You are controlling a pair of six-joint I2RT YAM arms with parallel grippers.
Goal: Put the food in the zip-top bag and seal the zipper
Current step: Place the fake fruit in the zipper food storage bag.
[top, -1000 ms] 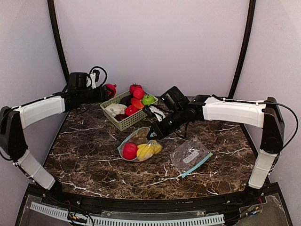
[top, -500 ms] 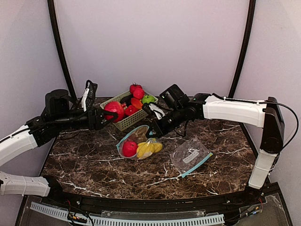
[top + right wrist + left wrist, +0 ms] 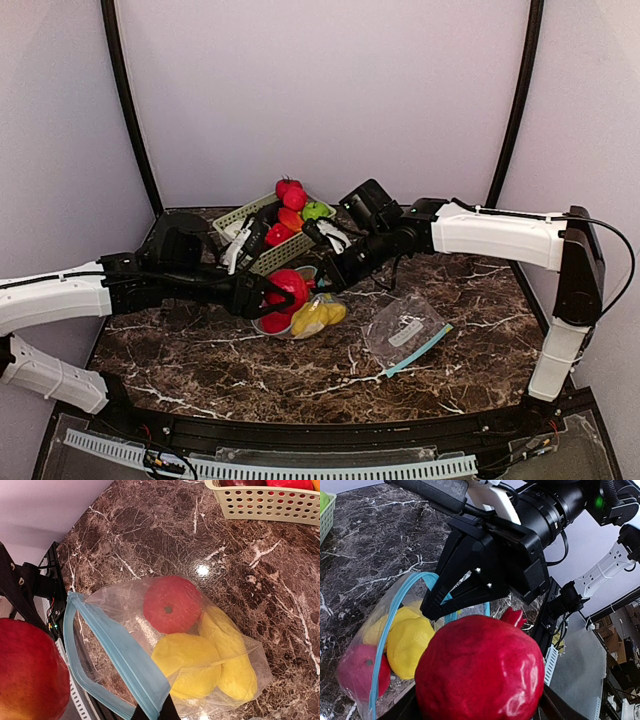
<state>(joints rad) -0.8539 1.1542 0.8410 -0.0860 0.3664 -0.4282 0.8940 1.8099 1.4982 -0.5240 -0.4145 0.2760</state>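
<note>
A: Where is the red pomegranate (image 3: 480, 672)?
B: Clamped in the left gripper (image 3: 272, 292), right at the open mouth of the zip-top bag (image 3: 115, 650).
A: And the right gripper (image 3: 152, 711)?
B: Its fingers pinch the bag's blue zipper rim and hold it raised (the rest lies on the marble table (image 3: 200, 350)).
A: What's inside?
B: A red fruit (image 3: 169, 605), a lemon (image 3: 187, 665) and a longer yellow piece (image 3: 232, 662). More food sits in the basket (image 3: 265, 504).
</note>
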